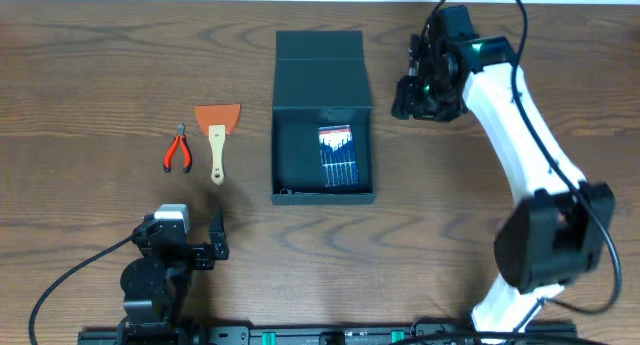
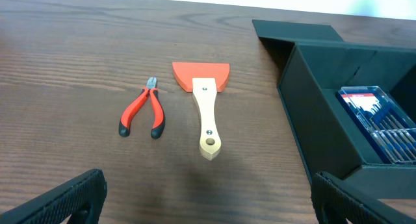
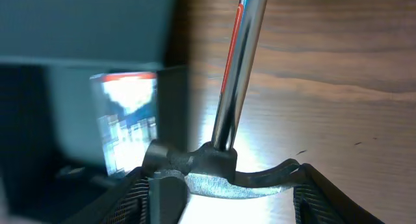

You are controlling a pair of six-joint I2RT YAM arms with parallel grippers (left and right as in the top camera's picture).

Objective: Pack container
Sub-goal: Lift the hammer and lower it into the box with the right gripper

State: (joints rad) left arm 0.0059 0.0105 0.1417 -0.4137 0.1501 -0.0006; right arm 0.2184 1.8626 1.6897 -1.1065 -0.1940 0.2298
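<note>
The container [image 1: 322,85], a dark teal box with its flap lid [image 1: 320,45] folded back, lies open at the table's middle. Inside it rests a blue case of small tools [image 1: 338,157], also seen from the left wrist [image 2: 380,120]. My right gripper [image 1: 418,93] hovers just right of the container's rear corner. In the right wrist view this gripper [image 3: 221,191] is shut on the dark head of a hammer [image 3: 214,172], whose chrome shaft [image 3: 237,68] points away beside the box wall [image 3: 78,29]. My left gripper [image 2: 211,208] is open, near the front edge [image 1: 190,243].
Red-handled pliers [image 1: 178,148] [image 2: 143,110] and a scraper [image 1: 217,140] [image 2: 205,107] with an orange blade and wooden handle lie left of the container. The right arm's white link [image 1: 520,135] stretches over the table's right side.
</note>
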